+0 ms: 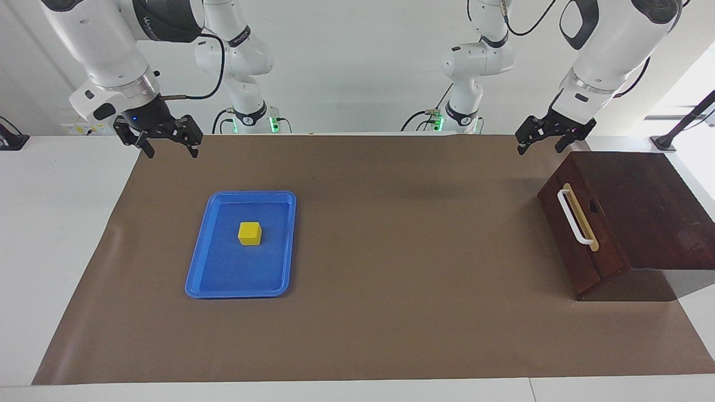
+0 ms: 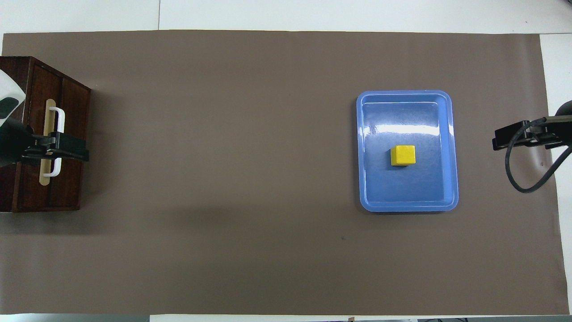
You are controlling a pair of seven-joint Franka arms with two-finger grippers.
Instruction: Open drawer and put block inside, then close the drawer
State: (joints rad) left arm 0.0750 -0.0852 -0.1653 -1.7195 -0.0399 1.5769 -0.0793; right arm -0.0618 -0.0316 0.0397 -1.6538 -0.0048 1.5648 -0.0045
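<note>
The drawer (image 1: 581, 234) sits closed in its dark wooden box (image 1: 642, 218) at the left arm's end of the desk (image 1: 391, 335), white handle (image 1: 574, 218) facing the desk's middle. The block (image 1: 249, 233) rests in a blue tray (image 1: 204, 262) toward the right arm's end, well apart from the box, with only bare brown mat (image 1: 413, 240) between them. The left hand (image 1: 540, 142) hangs raised, fingers apart and empty, by the box's handle, about midway along the desk's depth; the right hand (image 1: 168, 145), fingers likewise apart and empty, hangs over the mat's right-arm end, clear of the tray.
</note>
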